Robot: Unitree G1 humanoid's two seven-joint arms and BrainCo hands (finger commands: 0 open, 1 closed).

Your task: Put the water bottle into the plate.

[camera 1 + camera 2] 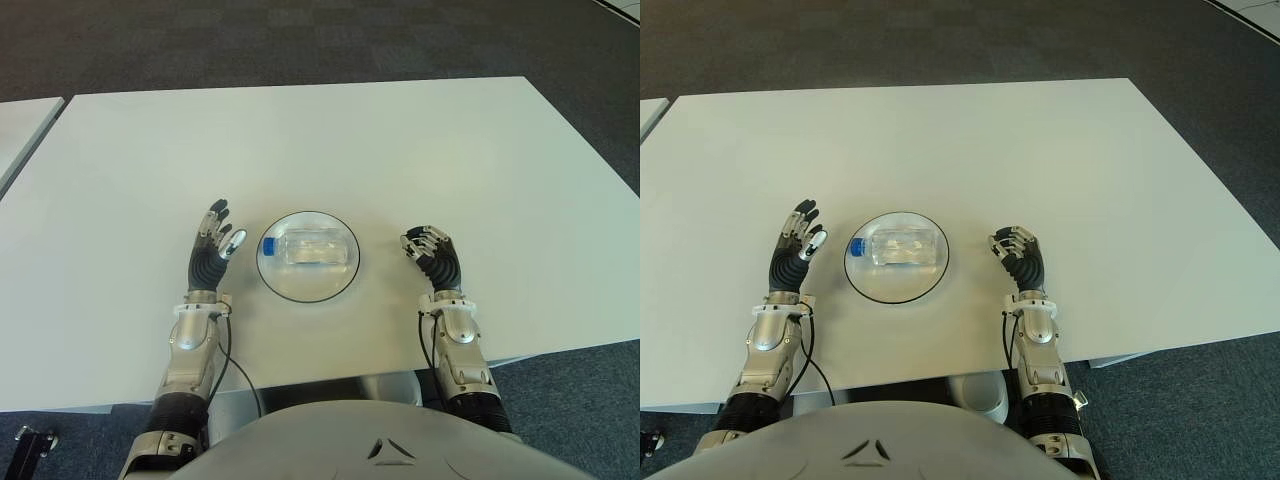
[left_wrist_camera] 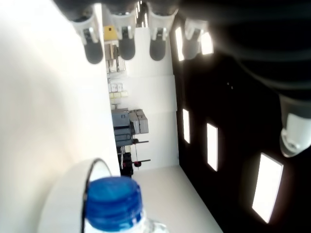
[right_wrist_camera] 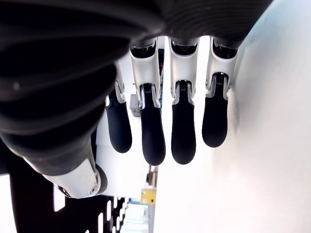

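A clear water bottle (image 1: 317, 249) with a blue cap (image 1: 268, 246) lies on its side inside the round white plate (image 1: 308, 288) with a dark rim, near the table's front edge. My left hand (image 1: 213, 243) is just left of the plate, fingers spread and holding nothing; its wrist view shows the blue cap (image 2: 112, 204) close by. My right hand (image 1: 430, 250) is to the right of the plate, fingers loosely curled and holding nothing.
The white table (image 1: 330, 150) stretches far beyond the plate. A second white table edge (image 1: 20, 125) shows at the far left. Dark carpet (image 1: 300, 40) lies behind the table.
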